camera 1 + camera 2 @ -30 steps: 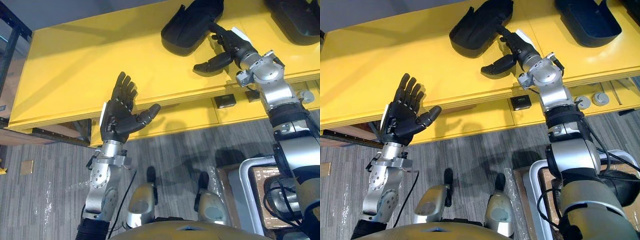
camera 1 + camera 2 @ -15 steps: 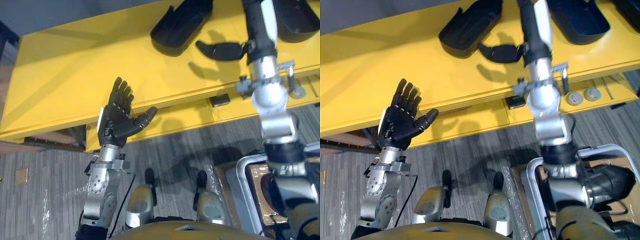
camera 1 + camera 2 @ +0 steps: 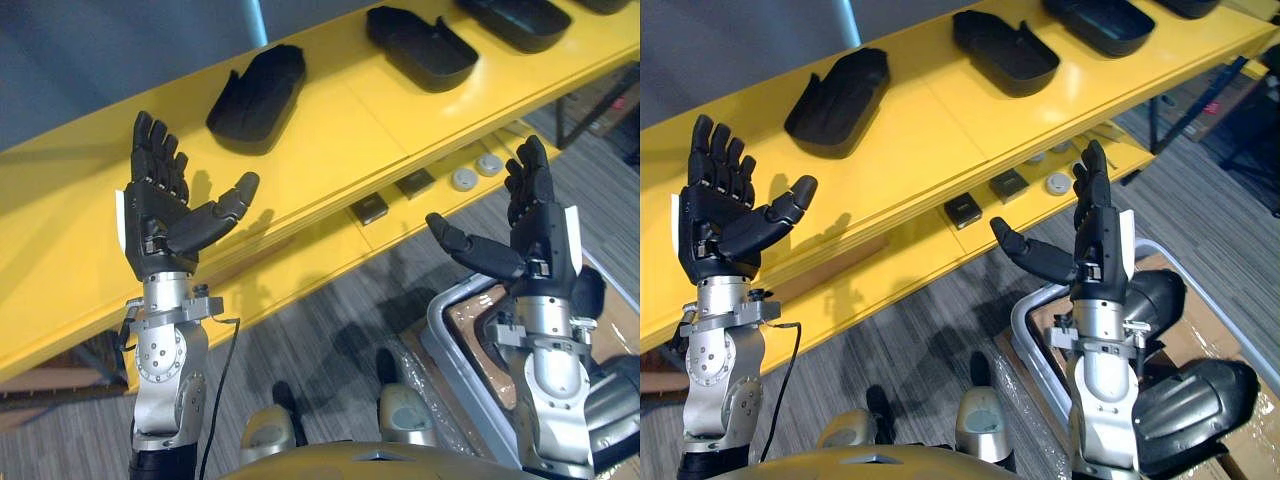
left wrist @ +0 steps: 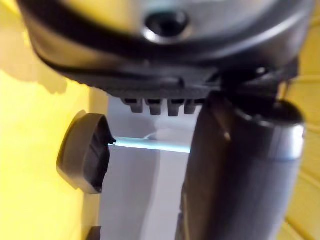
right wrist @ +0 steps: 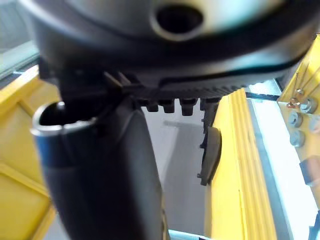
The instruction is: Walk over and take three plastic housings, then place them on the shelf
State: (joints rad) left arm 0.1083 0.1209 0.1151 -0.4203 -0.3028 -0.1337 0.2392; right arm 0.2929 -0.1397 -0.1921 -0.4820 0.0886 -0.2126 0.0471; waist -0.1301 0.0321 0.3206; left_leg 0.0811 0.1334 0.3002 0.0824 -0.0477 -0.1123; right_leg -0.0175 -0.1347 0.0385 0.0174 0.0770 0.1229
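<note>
My left hand (image 3: 165, 215) and right hand (image 3: 532, 235) are up, spread and empty before the yellow shelf (image 3: 330, 130), where black housings (image 3: 257, 92) lie in a row, so next I'd reach my left hand over its edge and grasp the leftmost one.

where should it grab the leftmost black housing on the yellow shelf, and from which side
Best is the long side wall facing the robot, roughly mid-length. The housing seems to lie hollow side up on the shelf, so that rim is exposed: thumb inside, fingers outside. Come over the shelf's front edge, from above. The open left robot hand looks the closer one.
</note>
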